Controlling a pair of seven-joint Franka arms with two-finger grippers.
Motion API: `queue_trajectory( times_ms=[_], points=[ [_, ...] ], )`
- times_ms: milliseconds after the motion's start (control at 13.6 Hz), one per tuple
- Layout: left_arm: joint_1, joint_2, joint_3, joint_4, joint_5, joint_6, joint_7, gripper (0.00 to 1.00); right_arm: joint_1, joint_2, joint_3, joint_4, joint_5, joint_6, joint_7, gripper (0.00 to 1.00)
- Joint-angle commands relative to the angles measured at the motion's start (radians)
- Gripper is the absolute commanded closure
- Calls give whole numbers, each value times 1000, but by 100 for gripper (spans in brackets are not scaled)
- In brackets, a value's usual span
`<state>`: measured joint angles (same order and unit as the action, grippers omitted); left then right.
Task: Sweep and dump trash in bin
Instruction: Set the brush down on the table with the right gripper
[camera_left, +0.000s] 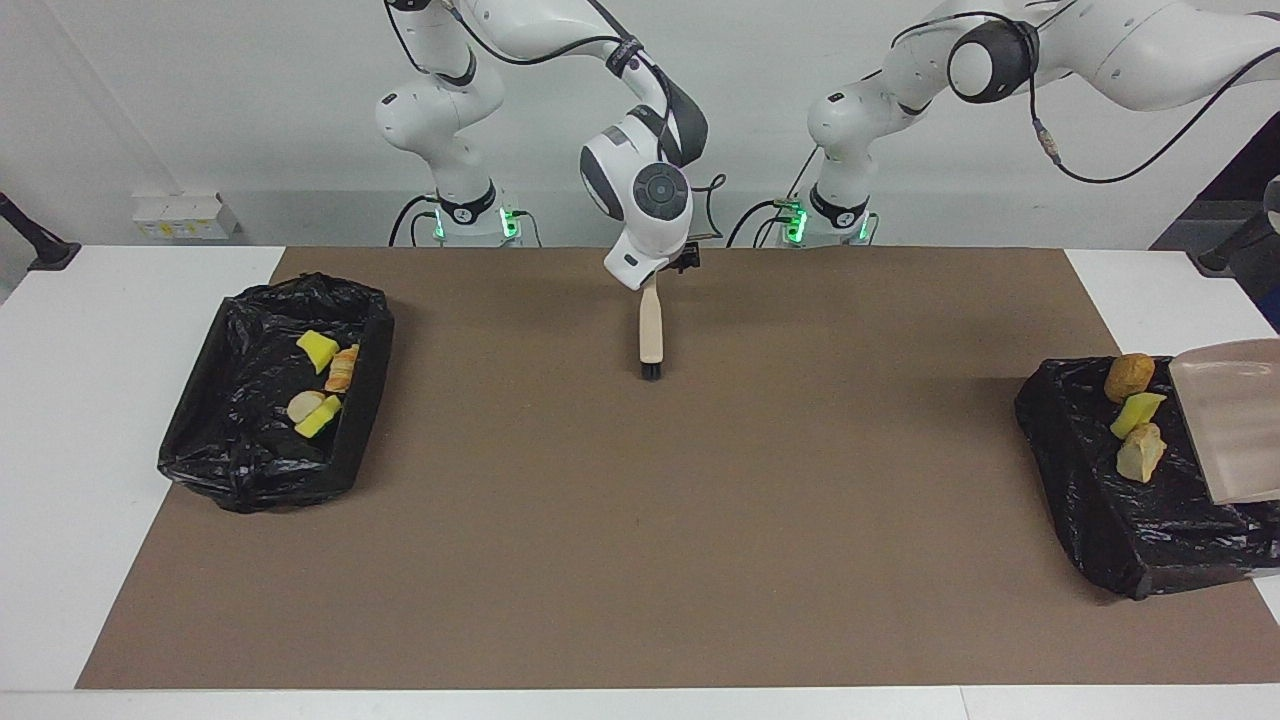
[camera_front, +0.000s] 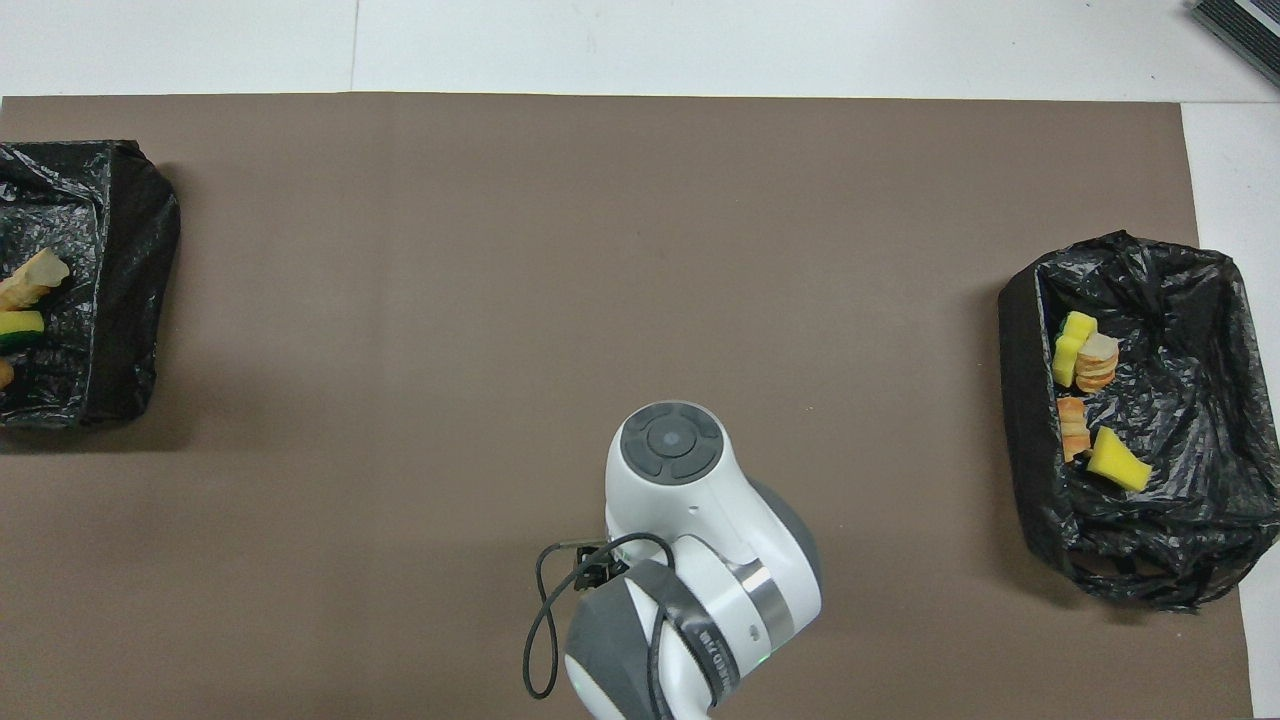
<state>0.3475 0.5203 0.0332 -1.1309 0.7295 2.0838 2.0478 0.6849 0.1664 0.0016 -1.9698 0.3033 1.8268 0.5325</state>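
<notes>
Three pieces of trash lie in the black-lined bin (camera_left: 1100, 480) at the left arm's end: a brown lump (camera_left: 1128, 377), a yellow-green sponge (camera_left: 1137, 413) and a beige chunk (camera_left: 1140, 453). The beige dustpan (camera_left: 1232, 420) hangs steeply tilted over that bin with nothing on it. Its handle runs out of the picture, as does my left gripper. My right gripper (camera_left: 650, 280) is at the top of the wooden brush (camera_left: 651, 330), whose bristles rest on the mat. The right hand (camera_front: 672, 445) hides the brush from above.
A second black-lined bin (camera_left: 250, 450) at the right arm's end holds several scraps, yellow sponge bits (camera_left: 318, 350) and orange-beige lumps (camera_left: 342, 370). A brown mat (camera_left: 640, 540) covers the table between the two bins.
</notes>
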Motion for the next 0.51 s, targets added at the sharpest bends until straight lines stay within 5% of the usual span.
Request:
queue_trajectory(
  times_ms=[0, 440],
  points=[
    [-50, -32, 14, 5, 79, -40, -6, 100, -88, -41, 3, 72, -96, -9, -52, 0],
    [-94, -69, 17, 6, 188, -68, -5, 100, -244, -30, 6, 180, -308, 44, -173, 0]
  ],
)
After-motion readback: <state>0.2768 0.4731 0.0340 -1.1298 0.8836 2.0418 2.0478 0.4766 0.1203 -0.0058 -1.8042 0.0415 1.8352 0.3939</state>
